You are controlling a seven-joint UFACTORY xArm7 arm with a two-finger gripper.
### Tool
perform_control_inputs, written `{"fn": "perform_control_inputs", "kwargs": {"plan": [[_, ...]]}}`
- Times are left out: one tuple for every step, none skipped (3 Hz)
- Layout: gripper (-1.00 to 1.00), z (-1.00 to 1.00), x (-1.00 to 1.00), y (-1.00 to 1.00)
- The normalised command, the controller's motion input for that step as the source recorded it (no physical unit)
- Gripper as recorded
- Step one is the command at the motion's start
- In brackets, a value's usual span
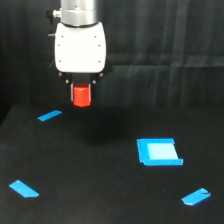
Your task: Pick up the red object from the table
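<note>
The red object [81, 95], a small stubby red-orange block, hangs under the white body of my gripper [81, 90] in the upper left of the exterior view. The dark fingers are shut on its sides and it is lifted clear of the black table [100, 170]. A faint shadow lies on the table below and to the right of it. The fingertips are visible on either side of the block.
A blue square [159, 152] lies right of centre on the table. Three blue tape strips are spread about: one at the left under the gripper [49, 116], one at the lower left [24, 189], one at the lower right [196, 197].
</note>
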Motion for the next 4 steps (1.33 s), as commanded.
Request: {"fn": "perform_control_inputs", "kwargs": {"plan": [[-1.00, -0.07, -0.05, -0.06], [-1.00, 0.02, 0.06, -0.02], [-1.00, 0.06, -0.08, -0.12], [-1.00, 0.02, 0.02, -0.04]]}}
